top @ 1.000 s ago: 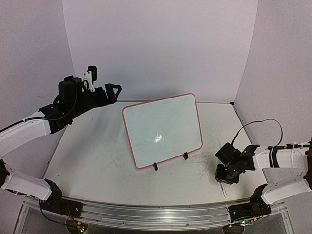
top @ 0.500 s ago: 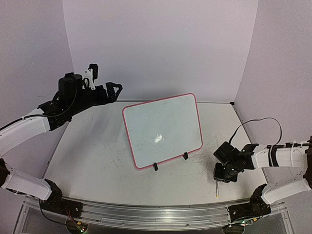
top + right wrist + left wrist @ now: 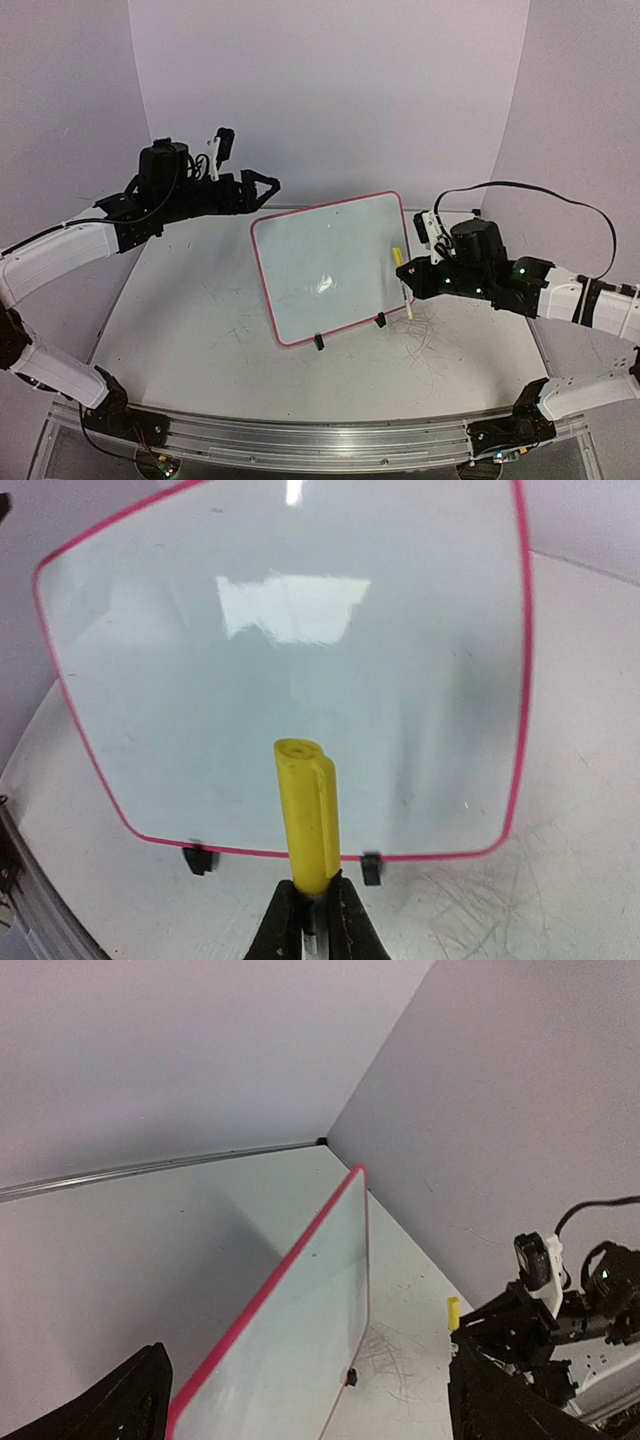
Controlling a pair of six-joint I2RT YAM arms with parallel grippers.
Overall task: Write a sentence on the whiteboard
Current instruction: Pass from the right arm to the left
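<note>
Whiteboard [image 3: 335, 262]: glossy white, thin pink-red frame, rnd corners, upright.

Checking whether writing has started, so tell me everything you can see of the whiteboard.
The whiteboard is a rectangular, glossy white panel in a thin pink-red frame with rounded corners. It stands on the table on two small black clip feet, leaning back. Its face shows only glare, no writing. The right end effector holds a yellow marker before its right part; contact cannot be told.

The whiteboard [image 3: 310, 1345] runs off the left wrist view's bottom edge; the right gripper [image 3: 313, 912] covers the middle of the marker [image 3: 305, 810]
</note>
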